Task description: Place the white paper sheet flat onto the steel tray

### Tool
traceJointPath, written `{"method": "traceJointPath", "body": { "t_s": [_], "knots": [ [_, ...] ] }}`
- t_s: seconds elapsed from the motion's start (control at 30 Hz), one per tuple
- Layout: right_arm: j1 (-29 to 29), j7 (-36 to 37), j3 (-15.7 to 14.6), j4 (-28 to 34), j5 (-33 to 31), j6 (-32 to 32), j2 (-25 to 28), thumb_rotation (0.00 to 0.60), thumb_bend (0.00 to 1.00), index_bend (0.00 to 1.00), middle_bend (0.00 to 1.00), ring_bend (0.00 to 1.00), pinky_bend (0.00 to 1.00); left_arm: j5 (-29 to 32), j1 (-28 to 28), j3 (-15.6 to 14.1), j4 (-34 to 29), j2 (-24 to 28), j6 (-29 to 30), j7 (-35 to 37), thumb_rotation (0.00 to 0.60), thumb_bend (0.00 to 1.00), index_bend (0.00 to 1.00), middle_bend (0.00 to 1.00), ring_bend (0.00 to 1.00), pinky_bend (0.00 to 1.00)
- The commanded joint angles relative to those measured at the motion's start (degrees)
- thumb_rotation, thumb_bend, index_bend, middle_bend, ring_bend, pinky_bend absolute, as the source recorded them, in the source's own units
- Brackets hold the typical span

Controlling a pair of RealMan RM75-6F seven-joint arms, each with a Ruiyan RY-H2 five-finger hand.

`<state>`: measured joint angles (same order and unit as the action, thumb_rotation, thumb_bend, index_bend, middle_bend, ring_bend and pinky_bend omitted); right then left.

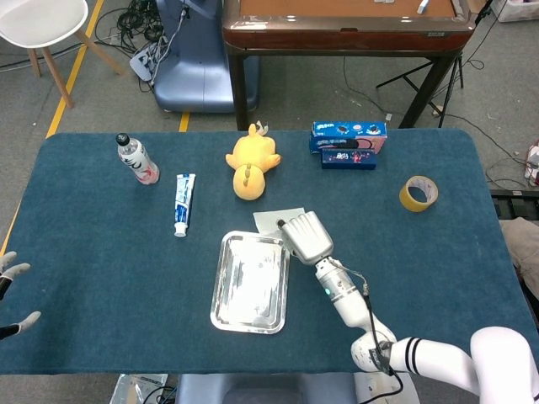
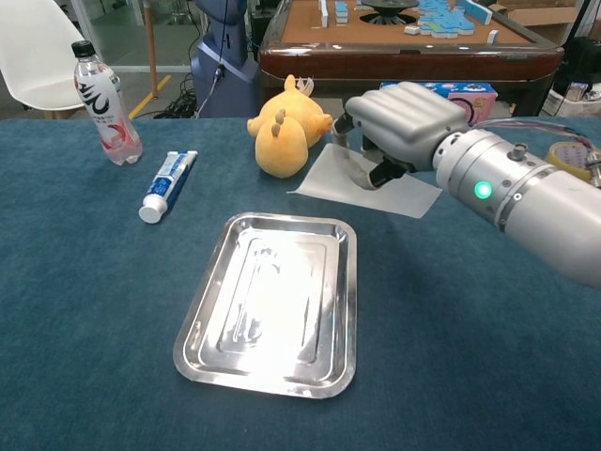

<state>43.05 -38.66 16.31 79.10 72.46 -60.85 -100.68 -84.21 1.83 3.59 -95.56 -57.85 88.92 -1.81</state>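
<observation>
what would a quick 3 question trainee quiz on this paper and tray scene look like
1. True or false: the white paper sheet already lies flat inside the steel tray.
2. Which robot hand holds the sheet: A) left, B) right?
3. Fill in: the yellow plush toy sits on the table's ____ side of the tray.

Key: 1. False; the right robot hand holds it beyond the tray's far right corner. 2. B; the left robot hand is at the table's left edge, holding nothing. 3. Far.
</observation>
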Motion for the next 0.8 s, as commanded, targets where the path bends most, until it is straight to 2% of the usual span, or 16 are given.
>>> {"method": "traceJointPath", "body": {
  "t_s": [0.03,0.8],
  "knots": [
    [1.1,-1.7,0.6,1.3,-1.2,0.1,-0.8,0.600,0.55,0.60,1.00,1.00,1.00,-0.1,-0.1,0.1,-0.1,0.1,0.2,0.2,0.600,0.02,0.26,0.13,0.08,0.36],
    [4.9,-14.6,2.0,14.5,-17.7,-3.2,-2.2,0.600,0.55,0.62,1.00,1.00,1.00,-0.6,-0.2,-0.4,-0.8,0.6,0.0,0.5,0.600,0.02,0.26,0.13,0.08,0.36]
  ]
}}
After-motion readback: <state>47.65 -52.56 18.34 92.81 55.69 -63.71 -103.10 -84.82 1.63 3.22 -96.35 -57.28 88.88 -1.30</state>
